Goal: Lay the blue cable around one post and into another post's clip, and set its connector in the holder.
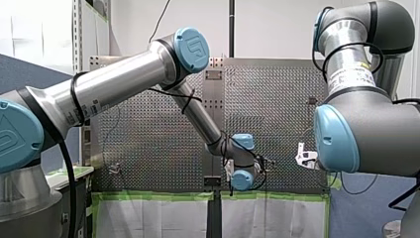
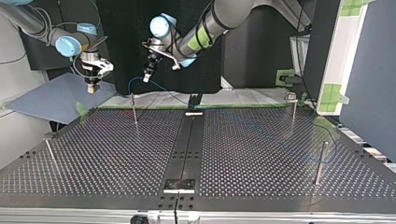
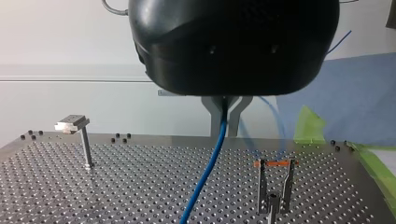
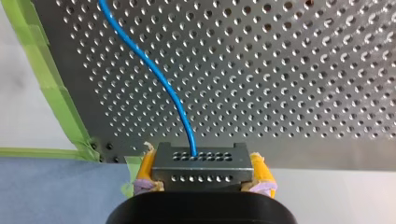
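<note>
Firmly, my right pincer [image 4: 201, 171] clamps the connector [image 4: 199, 161] between its yellow pads [image 4: 145, 169], past the edge of the worktop [image 4: 303, 70]; my left pincer [image 3: 227, 114] is clenched on the blue cable [image 3: 212, 158], which slants down over the worktop between a flat-topped post [image 3: 85, 144] and a forked post [image 3: 275, 186].

silver-grey tubes [image 1: 119, 84], dark grey joints [image 1: 381, 134] and light blue round caps [image 1: 192, 49] are seen on my left arm [image 1: 99, 94] and my right arm [image 1: 346, 74]. black cables [image 1: 68, 183] are run along both. yellow pads [image 4: 145, 169] are fitted to my right pincer [image 4: 203, 170]; my left pincer [image 3: 224, 122] is cased in rounded black.
</note>
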You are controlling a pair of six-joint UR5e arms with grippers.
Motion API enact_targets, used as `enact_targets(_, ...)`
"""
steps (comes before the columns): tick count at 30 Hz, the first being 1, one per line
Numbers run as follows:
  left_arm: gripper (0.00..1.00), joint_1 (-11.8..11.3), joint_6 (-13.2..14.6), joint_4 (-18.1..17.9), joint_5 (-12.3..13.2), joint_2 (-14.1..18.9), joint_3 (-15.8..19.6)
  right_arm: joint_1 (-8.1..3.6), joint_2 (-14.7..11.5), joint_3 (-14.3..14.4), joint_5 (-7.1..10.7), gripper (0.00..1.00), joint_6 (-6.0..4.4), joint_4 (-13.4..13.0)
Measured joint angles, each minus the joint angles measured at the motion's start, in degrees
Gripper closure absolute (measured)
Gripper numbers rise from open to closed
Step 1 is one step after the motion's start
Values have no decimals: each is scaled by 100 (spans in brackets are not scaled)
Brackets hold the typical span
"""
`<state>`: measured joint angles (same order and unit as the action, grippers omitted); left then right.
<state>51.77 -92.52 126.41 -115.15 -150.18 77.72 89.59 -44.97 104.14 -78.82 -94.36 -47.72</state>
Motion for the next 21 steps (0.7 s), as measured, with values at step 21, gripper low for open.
enact_targets(21, 100, -18, -55, 216, -96, -452, -534, -232, 9, -69, 111, 95, -135, -170)
